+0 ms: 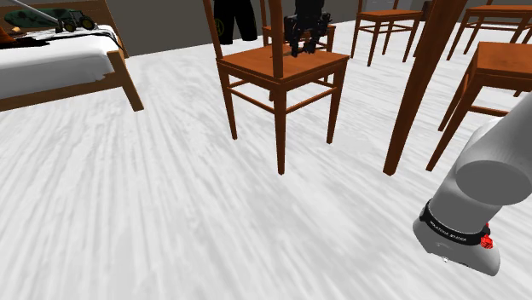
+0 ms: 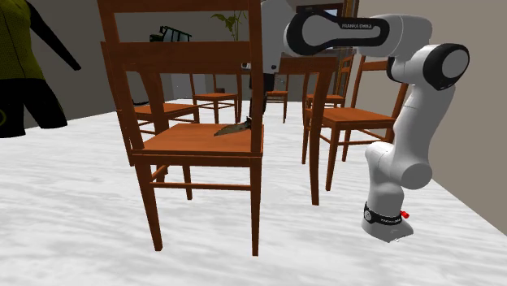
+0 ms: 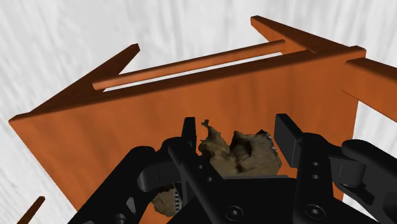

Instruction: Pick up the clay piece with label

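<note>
In the shoulder view the chair's seat point(image 1: 256, 64) lies open from above, yet a backrest post point(image 1: 276, 34) rises just beside the gripper point(image 1: 307, 47) at its 9 o'clock. Around the clay piece point(image 3: 238, 156) the seat is bare. A slanting wooden leg point(image 1: 419, 85) stands between 3 and 4 o'clock, well apart, with more chairs point(image 1: 503, 68) beyond it at 3. Toward 7 and 8 o'clock the white floor point(image 1: 128, 196) is free; a bed point(image 1: 60, 68) bounds it at 9.
</note>
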